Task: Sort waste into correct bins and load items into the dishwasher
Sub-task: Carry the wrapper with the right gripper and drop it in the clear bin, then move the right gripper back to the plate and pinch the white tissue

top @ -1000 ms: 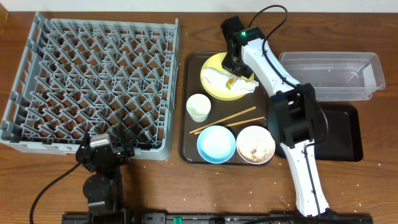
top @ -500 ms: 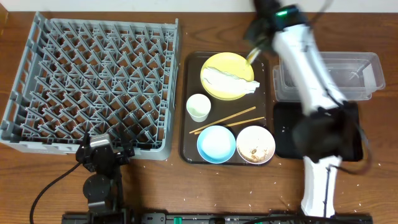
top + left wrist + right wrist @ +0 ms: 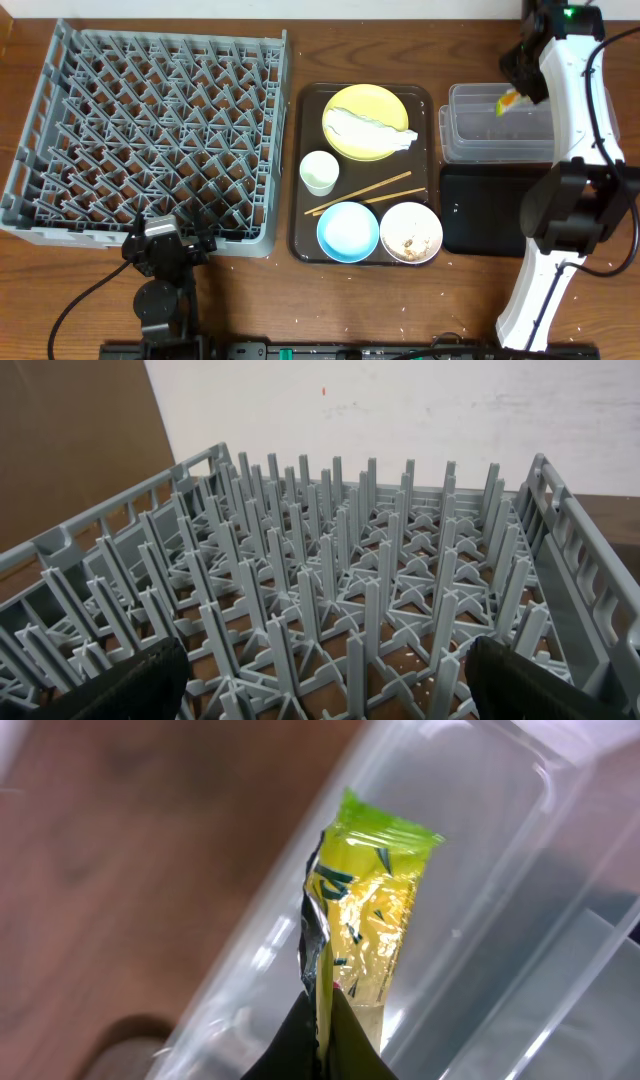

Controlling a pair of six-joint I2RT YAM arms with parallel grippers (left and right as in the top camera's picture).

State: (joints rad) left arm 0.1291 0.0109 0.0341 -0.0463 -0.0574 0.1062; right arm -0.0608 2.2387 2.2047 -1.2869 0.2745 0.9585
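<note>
My right gripper (image 3: 517,92) (image 3: 326,1025) is shut on the yellow-green snack wrapper (image 3: 507,101) (image 3: 372,910) and holds it just above the clear tub (image 3: 470,140) (image 3: 490,840). The black tray (image 3: 480,215) lies in front of the tub. A crumpled white napkin (image 3: 372,128) rests on the yellow plate (image 3: 365,100). Near it are the white cup (image 3: 319,172), chopsticks (image 3: 360,193), light-blue bowl (image 3: 348,231) and a white bowl (image 3: 411,232) with crumbs. My left gripper (image 3: 166,246) (image 3: 325,690) stands open at the front edge of the grey dish rack (image 3: 150,130) (image 3: 340,560).
The dishes sit on a dark-brown serving tray (image 3: 297,150) between the rack and the bins. Small crumbs speckle the wooden table (image 3: 400,310) along its front edge. My right arm stretches up the right side, over the black tray.
My right arm has lifted the wrapper off the yellow plate and swung it right, to above the clear tub. The left arm has not moved.
</note>
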